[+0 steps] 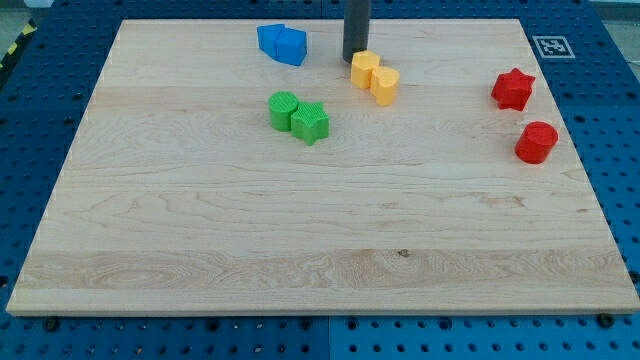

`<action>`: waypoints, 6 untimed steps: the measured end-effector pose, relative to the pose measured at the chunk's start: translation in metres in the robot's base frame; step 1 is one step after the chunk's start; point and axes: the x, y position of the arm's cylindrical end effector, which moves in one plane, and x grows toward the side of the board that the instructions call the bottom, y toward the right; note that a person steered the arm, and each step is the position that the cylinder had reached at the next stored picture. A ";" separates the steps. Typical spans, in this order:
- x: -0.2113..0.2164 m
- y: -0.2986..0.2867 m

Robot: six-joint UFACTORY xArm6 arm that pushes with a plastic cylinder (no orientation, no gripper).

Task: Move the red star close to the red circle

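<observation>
Camera view: my tip [352, 58] at top, just beside yellow blocks [375, 76], far from red ones. No fingers, just rod. Red star [513, 89] at right, near red circle [536, 142], not touching.

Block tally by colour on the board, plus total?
Blue: 2, touching, a blue cube and another blue block
Yellow: 2, touching
Green: 2, the green circle touching the green star
Red: 2, the red star apart from the red circle
Total: 8
My tip is just left of the yellow pair.
</observation>
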 end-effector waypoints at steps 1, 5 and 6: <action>0.022 0.000; 0.018 0.187; 0.050 0.212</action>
